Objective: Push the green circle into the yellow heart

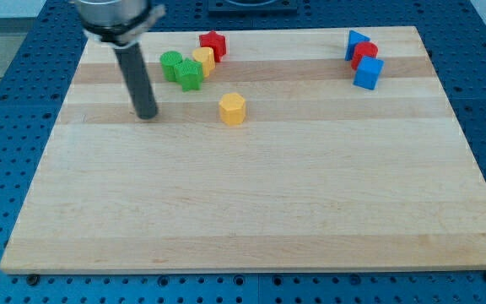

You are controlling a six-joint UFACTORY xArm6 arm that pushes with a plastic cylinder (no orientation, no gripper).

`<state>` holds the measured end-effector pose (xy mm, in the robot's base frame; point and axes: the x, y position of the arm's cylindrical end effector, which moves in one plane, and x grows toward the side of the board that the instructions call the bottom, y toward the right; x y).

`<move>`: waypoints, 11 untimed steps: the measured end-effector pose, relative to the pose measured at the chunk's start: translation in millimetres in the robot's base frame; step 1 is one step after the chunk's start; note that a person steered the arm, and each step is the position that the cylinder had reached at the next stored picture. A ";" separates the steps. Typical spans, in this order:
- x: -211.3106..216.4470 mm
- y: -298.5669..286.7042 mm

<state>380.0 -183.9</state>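
The green circle (pixel 170 63) lies near the view's top left on the wooden board (pixel 251 203). It touches a green star-like block (pixel 190 75) on its right. The yellow heart (pixel 205 59) sits just right of those, touching the green star block and a red block (pixel 213 44) above it. My tip (pixel 147 116) is on the board below and left of the green circle, apart from it. The rod rises up to the view's top edge.
A yellow hexagon block (pixel 232 109) lies right of my tip. At the view's top right stands a cluster: a blue triangle (pixel 356 42), a red block (pixel 364 53) and a blue cube (pixel 368 73). Blue perforated table surrounds the board.
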 end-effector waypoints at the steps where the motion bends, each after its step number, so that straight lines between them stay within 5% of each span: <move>1: -38.1 -24.9; 4: -89.5 8.8; 11: -110.9 44.2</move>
